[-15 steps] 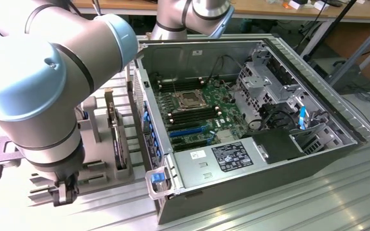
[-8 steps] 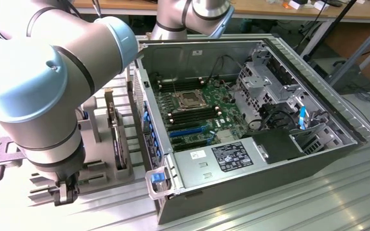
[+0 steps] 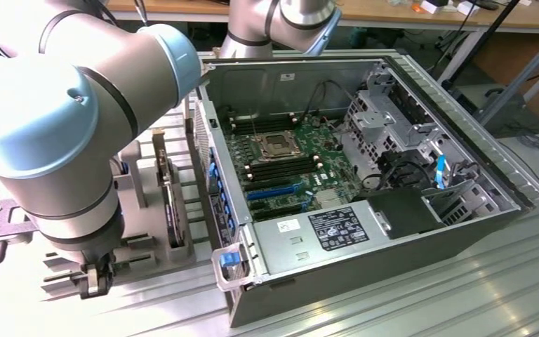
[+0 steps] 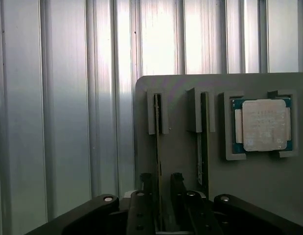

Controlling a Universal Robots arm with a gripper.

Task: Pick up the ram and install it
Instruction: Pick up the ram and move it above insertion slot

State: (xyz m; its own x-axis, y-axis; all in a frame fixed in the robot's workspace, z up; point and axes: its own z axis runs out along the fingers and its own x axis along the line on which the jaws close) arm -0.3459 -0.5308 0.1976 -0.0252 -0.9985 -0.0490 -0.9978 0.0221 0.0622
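A robot arm (image 3: 64,140) is holding its gripper (image 4: 161,188) low over a grey holder (image 4: 180,98) beside the open computer case (image 3: 344,281), whose motherboard (image 3: 288,168) is lying face up, seemingly for access from above. The holder is standing the ram (image 4: 157,147) and its twin (image 4: 202,142) on edge in slots, probably so their flat faces can be gripped, with a processor (image 4: 261,125) alongside. The unclenched fingers (image 4: 176,183) are straddling the ram, not yet pinching it.

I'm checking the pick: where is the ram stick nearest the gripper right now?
In the wrist view the ram stands edge-on in a slot of the grey holder, inside the open gripper, beside a second stick and the processor.
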